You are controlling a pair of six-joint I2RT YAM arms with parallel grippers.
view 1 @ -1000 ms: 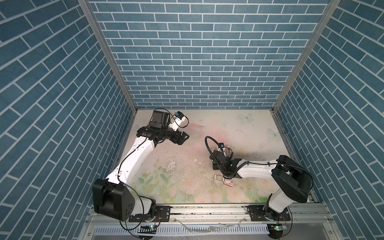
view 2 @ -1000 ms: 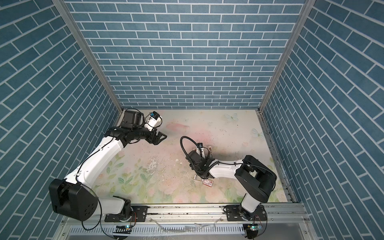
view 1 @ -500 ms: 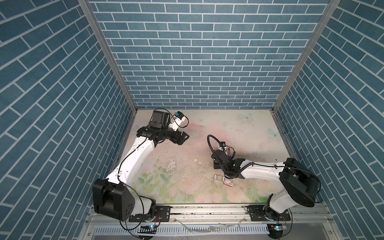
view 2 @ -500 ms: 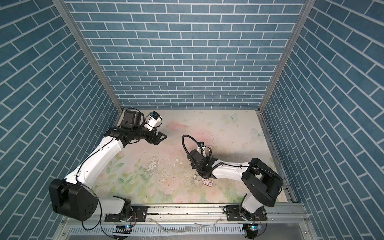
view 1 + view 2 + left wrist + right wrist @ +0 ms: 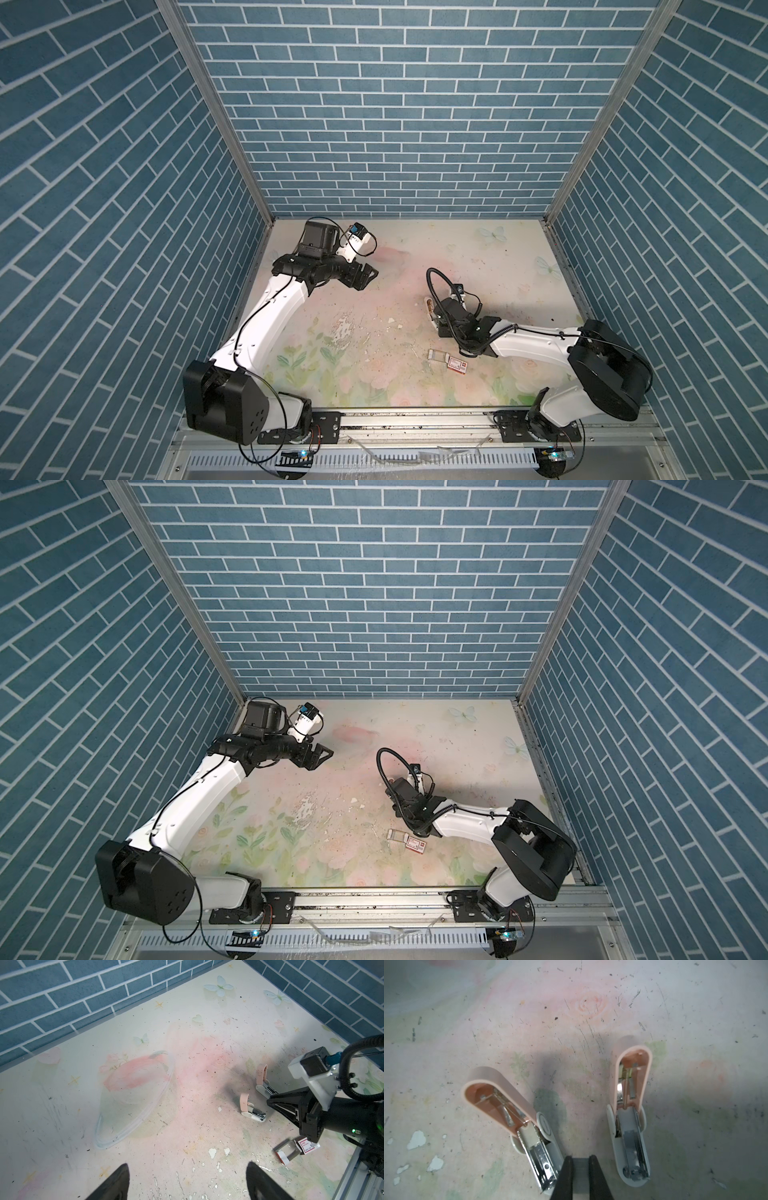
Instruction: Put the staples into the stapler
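R claw: pressed together, tips pinching the strip; hangs low over table, between the two staplers.
staples: thin grey strip, seen as a band btw the black fingers; not in any channel yet.
chrome-channel stapler: just beside claw on one side, pink lid flipped back, magazine bare + shiny, looks empty.
grey-channel stapler: just beside claw on the other side, lid also back; dull grey fill in channel, maybe loaded already, can't confirm.
red-and-white box + clear tray: on table near R arm, apart from both staplers.
L claw: spread wide, empty, well apart toward rear-left corner; bracing nothing.
step: strip in hand; lining it up w/ a channel comes next (my read).
risk 1: strip off-axis or tilted → catches on channel rim, bends or snaps.
risk 2: staplers loose + prob. light, no brace → a push slides or tips one.
risk 3: narrow tip grip → strip pivots or drops on contact.
risk 4: wrong pick → strip forced into a full channel, jams.
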